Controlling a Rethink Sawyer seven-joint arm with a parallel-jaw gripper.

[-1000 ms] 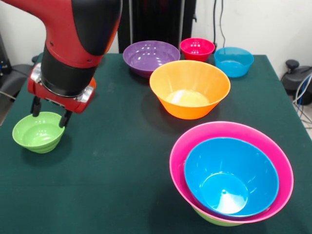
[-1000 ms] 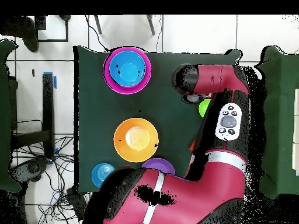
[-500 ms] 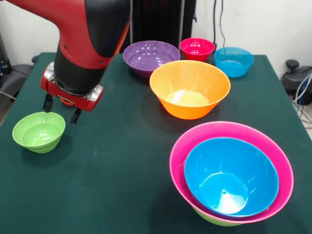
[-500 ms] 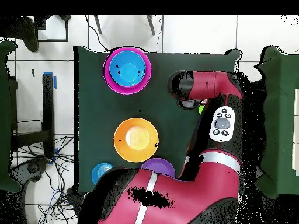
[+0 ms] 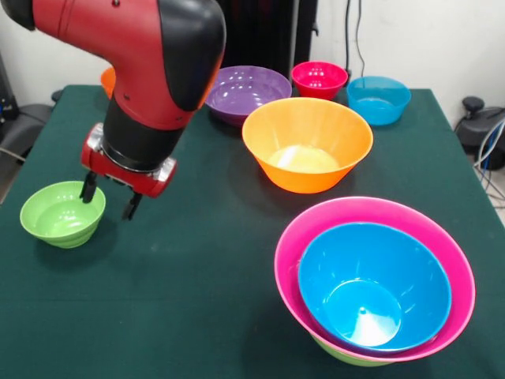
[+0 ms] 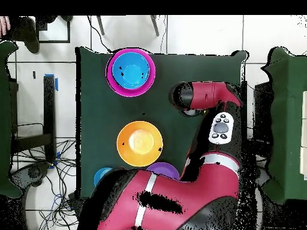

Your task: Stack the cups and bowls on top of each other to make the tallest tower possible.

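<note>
A: Black fingers (image 5: 87,188) spread apart and empty: the gripper (image 5: 110,197) hangs just above the green cloth, the small green bowl (image 5: 62,213) sitting upright right beside it, one fingertip in front of that bowl's rim. Whether it touches, the front view does not settle.

B: And the arm?

A: Red and black, the arm (image 5: 150,67) rises from the gripper toward the top of the front view. From overhead it covers most of the gripper and nearly all of the small green bowl.

B: Where is the tower?

A: Well away from the gripper, across the table (image 5: 197,260) on the side opposite the small green bowl. The pink bowl (image 5: 442,237) holds a blue bowl (image 5: 375,284), with a sliver of green rim (image 5: 347,355) under both.

B: What lies between?

A: Beyond the gripper, on the tower's side, stands the big orange bowl (image 5: 308,142), alone and upright. Farther off runs a row: purple bowl (image 5: 246,92), magenta-red bowl (image 5: 319,79), small blue bowl (image 5: 379,99). A scrap of orange (image 5: 107,79) shows behind the arm; what it belongs to cannot be told.

B: Any cup?

A: None can be made out in either view.
</note>
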